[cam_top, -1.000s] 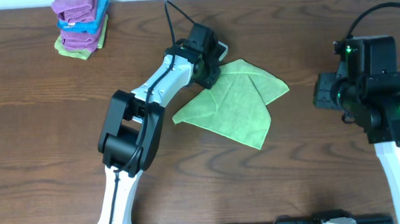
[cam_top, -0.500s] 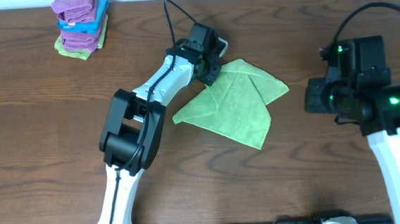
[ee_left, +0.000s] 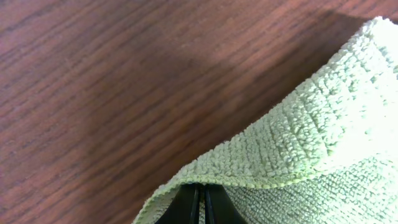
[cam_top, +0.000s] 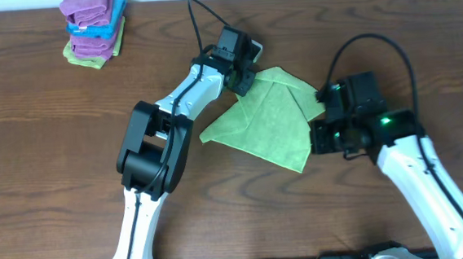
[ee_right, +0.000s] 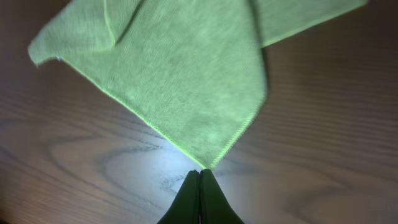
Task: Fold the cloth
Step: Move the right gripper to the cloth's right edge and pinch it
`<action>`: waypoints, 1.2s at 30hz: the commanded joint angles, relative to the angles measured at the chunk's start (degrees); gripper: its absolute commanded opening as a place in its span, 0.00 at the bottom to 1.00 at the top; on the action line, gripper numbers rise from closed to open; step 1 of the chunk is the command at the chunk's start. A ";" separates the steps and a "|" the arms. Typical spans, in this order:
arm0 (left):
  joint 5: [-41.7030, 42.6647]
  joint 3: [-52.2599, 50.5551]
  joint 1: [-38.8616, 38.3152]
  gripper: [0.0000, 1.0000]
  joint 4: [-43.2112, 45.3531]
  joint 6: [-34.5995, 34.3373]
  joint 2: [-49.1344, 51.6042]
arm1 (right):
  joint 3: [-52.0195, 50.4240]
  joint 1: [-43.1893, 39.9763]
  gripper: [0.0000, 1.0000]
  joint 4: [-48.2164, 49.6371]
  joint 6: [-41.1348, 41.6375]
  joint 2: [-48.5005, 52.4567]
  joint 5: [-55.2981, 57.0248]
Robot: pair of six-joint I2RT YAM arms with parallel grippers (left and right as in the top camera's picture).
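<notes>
- Overhead: the right end effector (cam_top: 320,136) has swung in from the right side of the table (cam_top: 55,174) to just beside the near corner of the green cloth (cam_top: 273,120). The left end effector (cam_top: 243,78) stays at the far corner.
- Left wrist: its fingers (ee_left: 186,205) are closed, apparently pinching the raised hem.
- Right wrist: the fingers (ee_right: 190,199) are closed and empty, just short of the corner. They likely must open to grasp it for the fold.

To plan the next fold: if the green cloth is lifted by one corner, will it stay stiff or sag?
Probably sag: the green cloth drapes over the left fingers. It looks light, its folded layers lying nearly flat. Its looped pile should grip, not slip.
</notes>
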 commanded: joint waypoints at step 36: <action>-4.35 1.07 1.18 0.06 0.48 -0.50 3.52 | -5.01 6.58 0.02 8.83 1.68 21.66 6.58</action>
